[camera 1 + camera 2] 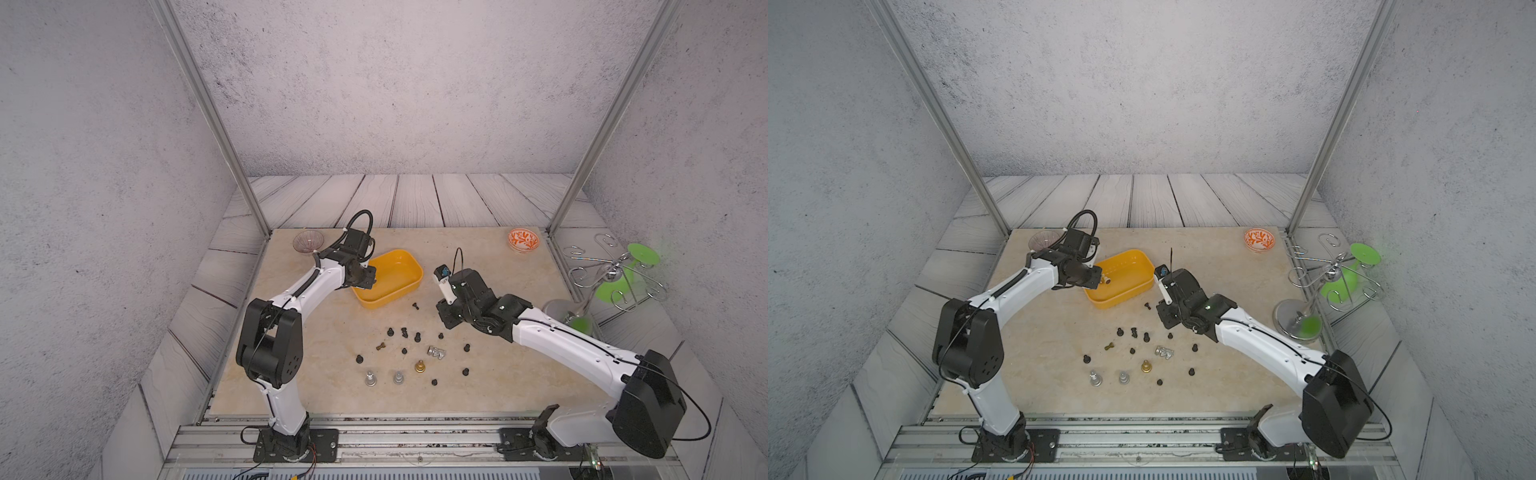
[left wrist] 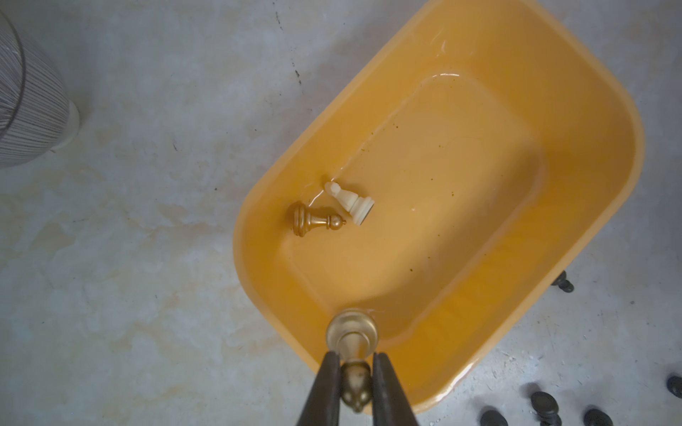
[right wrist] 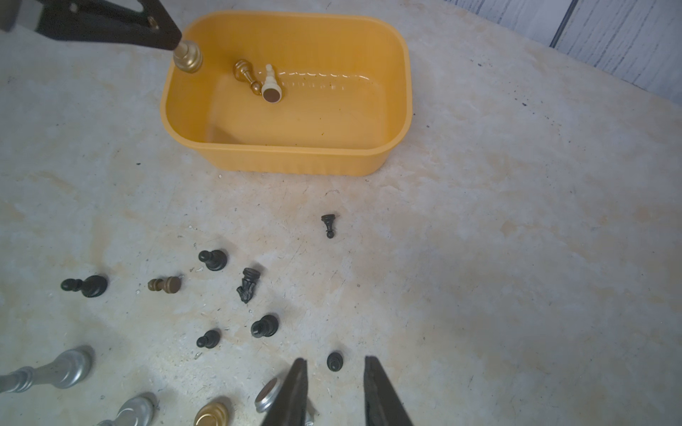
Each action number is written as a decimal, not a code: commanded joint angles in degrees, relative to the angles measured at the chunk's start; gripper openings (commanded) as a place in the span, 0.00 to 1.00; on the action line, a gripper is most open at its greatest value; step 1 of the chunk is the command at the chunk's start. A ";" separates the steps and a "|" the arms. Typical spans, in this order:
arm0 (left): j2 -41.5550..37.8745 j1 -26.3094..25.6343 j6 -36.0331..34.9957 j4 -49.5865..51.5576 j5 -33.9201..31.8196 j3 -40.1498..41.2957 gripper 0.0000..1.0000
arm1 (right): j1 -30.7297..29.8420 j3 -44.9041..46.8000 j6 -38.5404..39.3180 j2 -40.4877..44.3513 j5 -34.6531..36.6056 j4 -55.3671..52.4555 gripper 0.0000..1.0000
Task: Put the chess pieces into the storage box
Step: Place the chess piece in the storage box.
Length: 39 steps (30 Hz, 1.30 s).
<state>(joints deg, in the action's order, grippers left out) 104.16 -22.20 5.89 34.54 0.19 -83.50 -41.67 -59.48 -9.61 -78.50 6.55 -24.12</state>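
Grey speckled walls (image 1: pixel 374 104) and pale plank flooring (image 1: pixel 415 199) enclose a beige marbled table (image 1: pixel 519 357). In both top views we see the storage box (image 1: pixel 386 300) at about 11 o'clock from the table's middle. Loose chess pieces (image 1: pixel 417 337) are scattered toward 6 o'clock: small black ones, a few silver, some gold. An orange-patterned bowl (image 1: pixel 523 240) sits in the 1 o'clock corner and a clear ribbed bowl (image 1: pixel 308 241) in the 11 o'clock corner. The left end effector (image 1: pixel 369 283) hangs over the box's 8 o'clock corner. The right end effector (image 1: pixel 444 318) hovers over the table at the box's 4 o'clock, apart from it. A blue mark (image 1: pixel 445 272) on the right wrist is too small for us to read.

From the left wrist we find the left end effector (image 2: pixel 354 359) clamped on the held gold piece (image 2: pixel 352 332), base downward, above the box's rim (image 2: pixel 609 121). On the box floor a gold pawn (image 2: pixel 317 220) and a cream piece (image 2: pixel 352 203) lie on their sides, just beside each other.

From the right wrist, the right end effector (image 3: pixel 335 363) has its jaws partly apart and holds nothing. A black pawn (image 3: pixel 334 359) shows on the table in the gap. Farther off, the held gold piece (image 3: pixel 188 57) hangs over a corner of the box (image 3: pixel 295 155).
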 commanded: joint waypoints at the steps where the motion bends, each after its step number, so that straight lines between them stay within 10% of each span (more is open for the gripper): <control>1: 2.27 0.51 -1.65 2.11 1.15 -2.79 0.11 | 0.19 0.51 -0.60 2.58 1.67 -1.88 0.29; 39: -2.64 2.50 1.23 0.57 6.75 0.27 0.28 | 0.10 -0.87 0.21 -0.10 -1.84 -4.71 0.29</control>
<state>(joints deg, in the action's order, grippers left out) 104.47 -20.25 6.48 35.64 5.74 -84.51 -41.67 -59.40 -9.56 -77.93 6.35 -27.40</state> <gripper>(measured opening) 0.275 0.293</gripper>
